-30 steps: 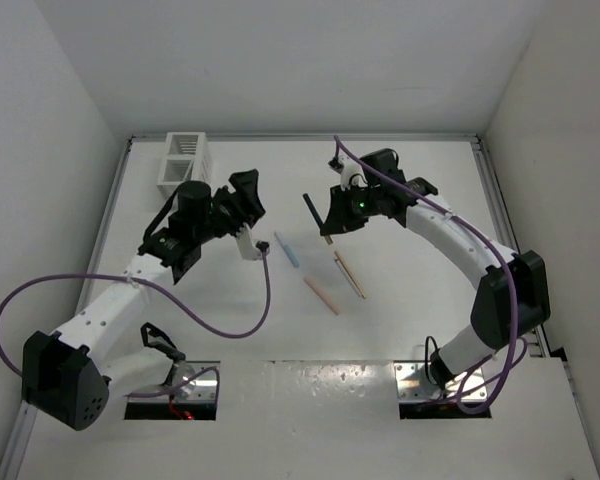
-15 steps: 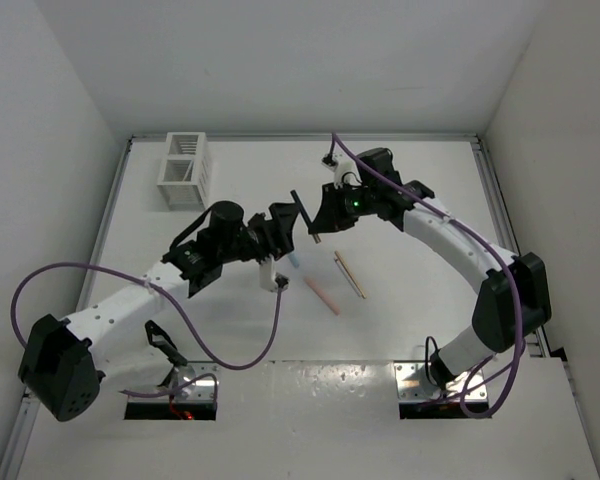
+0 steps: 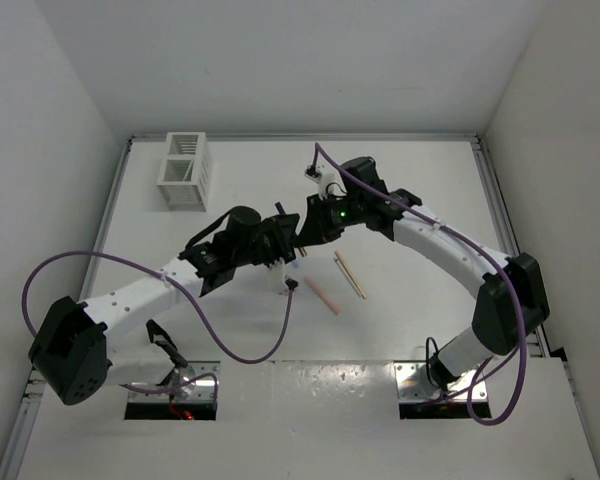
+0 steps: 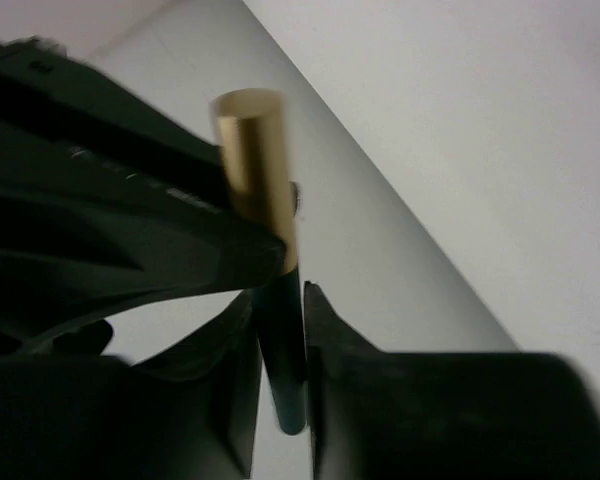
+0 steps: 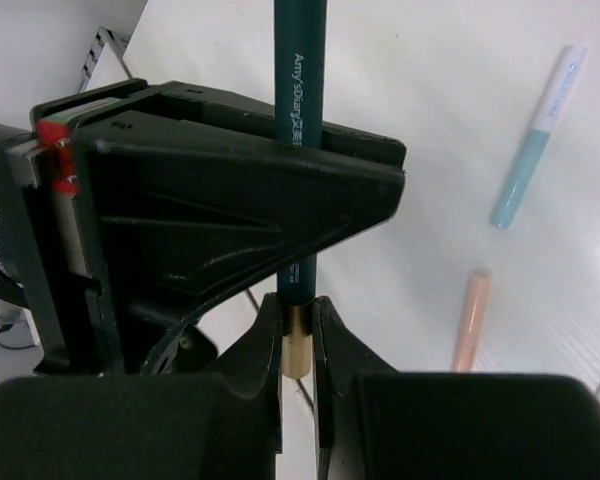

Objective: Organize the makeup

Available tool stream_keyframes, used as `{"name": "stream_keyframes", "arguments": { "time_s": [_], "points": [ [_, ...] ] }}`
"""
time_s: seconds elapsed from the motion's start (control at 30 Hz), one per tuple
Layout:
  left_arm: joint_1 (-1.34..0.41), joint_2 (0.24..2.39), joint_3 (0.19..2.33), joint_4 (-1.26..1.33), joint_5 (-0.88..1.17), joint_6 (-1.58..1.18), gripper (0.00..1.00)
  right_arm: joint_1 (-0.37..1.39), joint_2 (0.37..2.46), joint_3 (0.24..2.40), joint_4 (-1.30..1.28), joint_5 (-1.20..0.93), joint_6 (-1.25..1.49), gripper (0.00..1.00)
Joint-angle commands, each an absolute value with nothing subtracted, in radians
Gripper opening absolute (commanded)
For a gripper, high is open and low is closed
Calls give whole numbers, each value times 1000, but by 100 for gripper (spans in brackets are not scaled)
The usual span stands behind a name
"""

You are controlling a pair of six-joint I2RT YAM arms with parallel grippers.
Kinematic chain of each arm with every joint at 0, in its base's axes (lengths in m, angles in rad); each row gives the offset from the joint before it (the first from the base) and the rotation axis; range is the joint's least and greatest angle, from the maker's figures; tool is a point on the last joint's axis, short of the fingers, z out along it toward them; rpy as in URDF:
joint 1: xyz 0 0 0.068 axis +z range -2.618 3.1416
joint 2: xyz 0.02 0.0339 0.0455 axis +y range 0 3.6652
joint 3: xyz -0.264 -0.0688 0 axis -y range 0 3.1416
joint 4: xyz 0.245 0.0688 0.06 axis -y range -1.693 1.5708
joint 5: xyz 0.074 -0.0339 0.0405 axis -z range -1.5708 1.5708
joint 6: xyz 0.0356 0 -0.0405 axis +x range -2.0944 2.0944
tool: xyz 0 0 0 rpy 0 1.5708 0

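Left arm has swung away from the white slatted box (image 3: 185,170) to mid-surface and met the right arm there. We're mid-handover. My right claw (image 5: 297,305) is clenched on the gold end of the dark pencil (image 5: 300,70), holding it up off the surface (image 3: 420,200). The left claw (image 4: 282,300), wide a second ago, now pinches the dark shaft from both sides. As I read it, both have hold of it. The light blue stick (image 5: 535,140), salmon pink stick (image 5: 470,320) and tan stick (image 3: 350,275) lie loose below. Next the right claw should let go cleanly, with no tugging while both grip. Then the left probably carries the pencil back toward the box.
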State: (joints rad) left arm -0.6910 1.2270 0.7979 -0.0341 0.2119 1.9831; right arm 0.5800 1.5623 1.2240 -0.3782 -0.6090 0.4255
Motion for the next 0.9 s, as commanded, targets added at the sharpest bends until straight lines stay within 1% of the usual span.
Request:
{"name": "stream_keyframes", "arguments": {
  "time_s": [0.0,0.03,0.07,0.1,0.17,0.2,0.23,0.3,0.33,0.43,0.47,0.5,0.57,0.6,0.67,0.7,0.73,0.8,0.83,0.87],
  "points": [
    [-715,1213,811,-3,193,2073,16,586,1526,1218,-333,-621,442,0],
    [-715,1213,811,-3,184,2072,9,584,1526,1218,-331,-618,442,0],
    [-715,1213,802,-3,184,2050,0,584,1526,1218,-331,-611,440,0],
    [-724,1201,802,-3,184,2049,0,584,1522,1216,-334,-606,437,11],
    [-724,1192,802,-27,173,2007,0,574,1511,1220,-342,-575,437,38],
    [-724,1192,802,-37,164,1987,0,566,1496,1220,-345,-563,430,50],
    [-724,1183,802,-37,164,1962,0,552,1488,1220,-369,-545,425,68],
    [-735,1174,813,-60,127,1837,0,523,1453,1221,-411,-464,393,92],
    [-735,1173,828,-73,112,1792,0,508,1403,1220,-441,-436,384,100],
    [-726,1187,894,-130,46,1547,0,437,1304,1195,-489,-254,322,100],
    [-716,1187,894,-130,37,1546,0,437,1286,1190,-508,-253,322,100],
    [-695,1201,943,-161,26,1463,0,389,1226,1187,-515,-144,305,100],
    [-667,1213,1000,-184,14,1363,0,362,1189,1189,-557,-56,287,100],
    [-634,1229,1075,-231,14,1267,0,347,1149,1186,-561,60,264,100],
    [-585,1265,1168,-282,14,1156,0,339,1102,1178,-561,144,253,100],
    [-556,1284,1286,-310,14,1034,0,341,1073,1174,-563,179,244,100],
    [-490,1307,1352,-377,34,972,0,341,1057,1172,-561,190,235,100],
    [-412,1386,1487,-458,63,860,0,341,1043,1155,-561,189,238,100],
    [-334,1411,1602,-530,102,772,0,339,1042,1149,-558,184,244,100],
    [-298,1442,1641,-550,118,734,0,337,1037,1143,-548,169,250,100]
  ]
}}
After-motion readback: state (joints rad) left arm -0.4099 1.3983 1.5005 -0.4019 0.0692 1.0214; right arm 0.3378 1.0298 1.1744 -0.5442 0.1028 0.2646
